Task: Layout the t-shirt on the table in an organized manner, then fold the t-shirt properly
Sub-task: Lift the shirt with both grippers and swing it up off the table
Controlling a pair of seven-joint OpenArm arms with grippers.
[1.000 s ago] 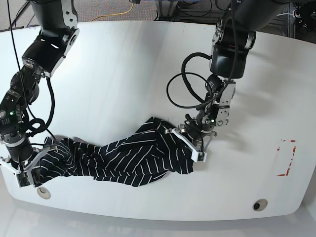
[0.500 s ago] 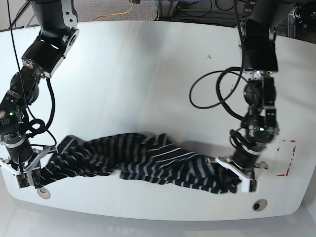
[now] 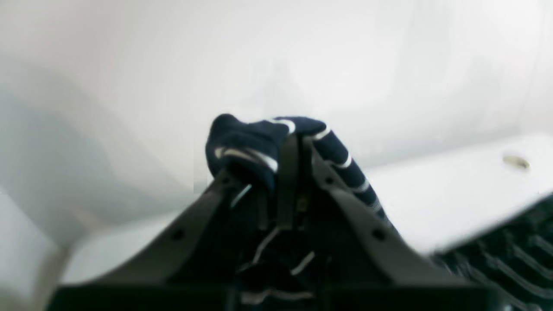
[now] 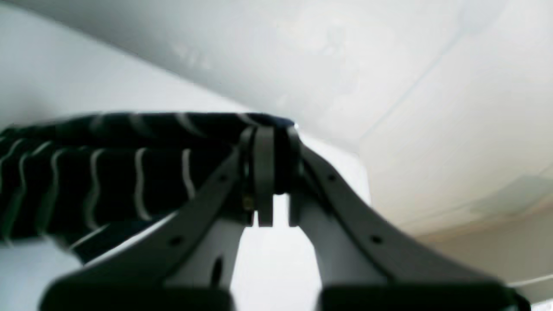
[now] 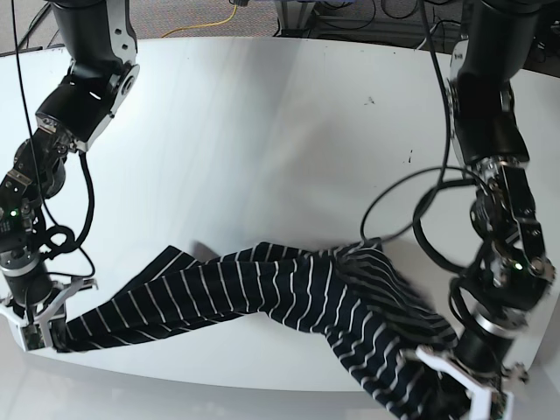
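The dark t-shirt (image 5: 289, 289) with thin white stripes lies stretched in a long band across the front of the white table (image 5: 262, 131). My left gripper (image 5: 455, 385) is shut on its right end, past the table's front right edge. The left wrist view shows a bunched fold of the t-shirt (image 3: 246, 147) pinched in that gripper (image 3: 293, 142). At the front left corner, my right gripper (image 5: 44, 328) is shut on the other end. In the right wrist view the striped t-shirt (image 4: 108, 172) runs off to the left from that gripper (image 4: 268, 134).
A black cable loop (image 5: 420, 219) hangs from the arm on the right, over the table. A round hole (image 3: 516, 162) sits near the table edge in the left wrist view. Beyond the far edge lie a yellow cable (image 5: 229, 17) and other wires.
My left gripper has pulled its end of the t-shirt further right and toward the front edge. The cloth is now drawn out longer. The right gripper has barely moved.
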